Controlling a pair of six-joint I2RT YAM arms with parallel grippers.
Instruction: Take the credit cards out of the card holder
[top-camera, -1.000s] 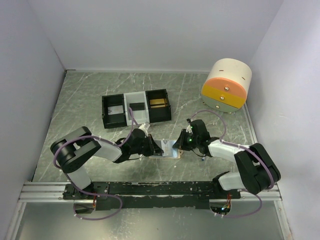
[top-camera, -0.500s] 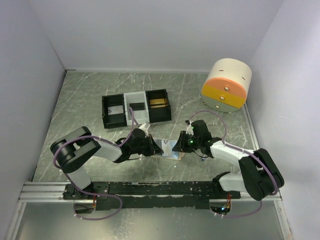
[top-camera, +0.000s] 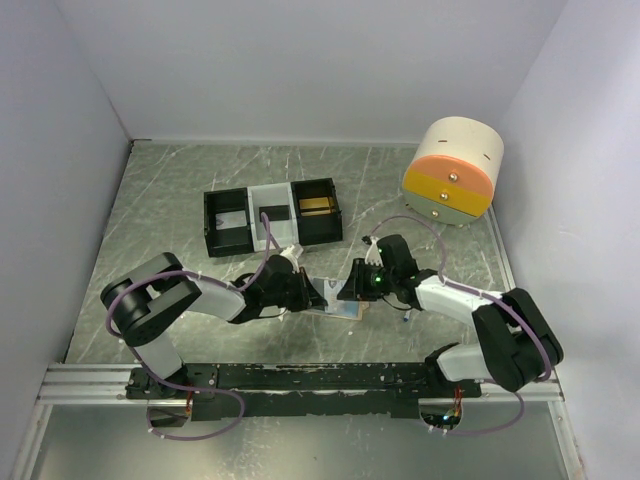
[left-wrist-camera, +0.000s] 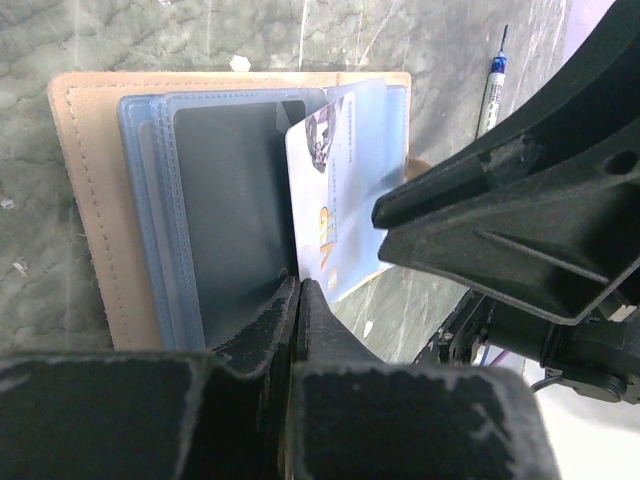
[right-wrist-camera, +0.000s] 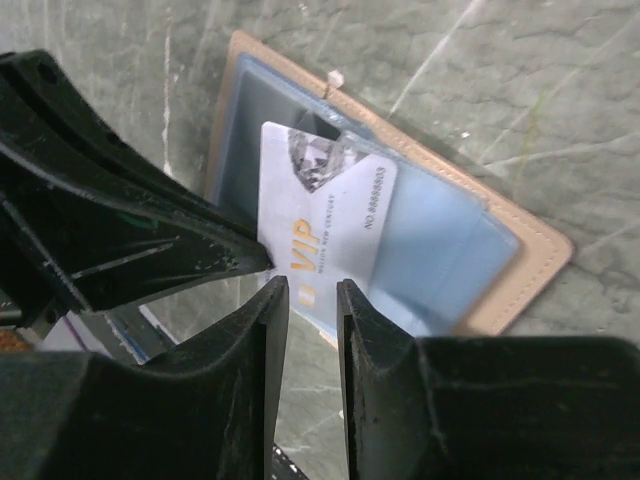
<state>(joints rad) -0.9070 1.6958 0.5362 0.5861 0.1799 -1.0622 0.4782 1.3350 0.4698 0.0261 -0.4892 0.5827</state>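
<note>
Left jaws closed against card holder (left-wrist-camera: 85, 200), right jaws parted over card (right-wrist-camera: 320, 215)

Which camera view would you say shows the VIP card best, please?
The right wrist view: the VIP card faces the lens, its lettering legible, partly out of the card holder. The left wrist view shows it partly hidden; the top view shows only a pale sliver.
</note>
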